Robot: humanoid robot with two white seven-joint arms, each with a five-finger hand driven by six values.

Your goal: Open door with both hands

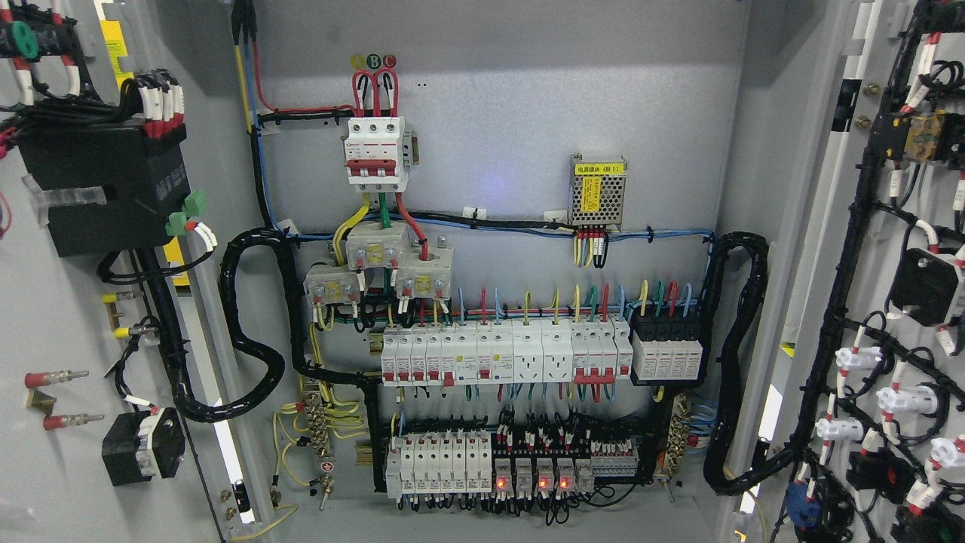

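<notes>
Neither robot hand shows in the head view, so whether the fingers are spread, curled or gripping anything cannot be told. Nearest the camera, both doors of the electrical cabinet stand swung wide open. The left door (68,467) fills the picture's left edge, its inner face toward the camera, and carries a black box (102,188) with green connectors at its lower right corner, two red-tipped studs lower down, and a small black component (143,446) near the bottom. The right door (837,226) fills the right edge, its inner face crowded with black wire looms, white-capped indicator backs (858,357) and black switch bodies. A thick black cable bundle (249,332) loops from the left door's hinge side into the cabinet, and a matching black bundle (742,362) curves from the right door's hinge side to the back panel. Farther in, at the bottom of the grey back panel (490,98), a lower rail holds white breakers and a row of relays (535,477) with red lights glowing. Above it, a middle rail (505,353) carries a long row of white breakers, two sockets and a black module at its right end. Higher up sit three pale terminal blocks, then a white three-pole main breaker (375,151) with red loops of wire on top, and to its right a small perforated metal power supply (598,190) with a yellow label.
</notes>
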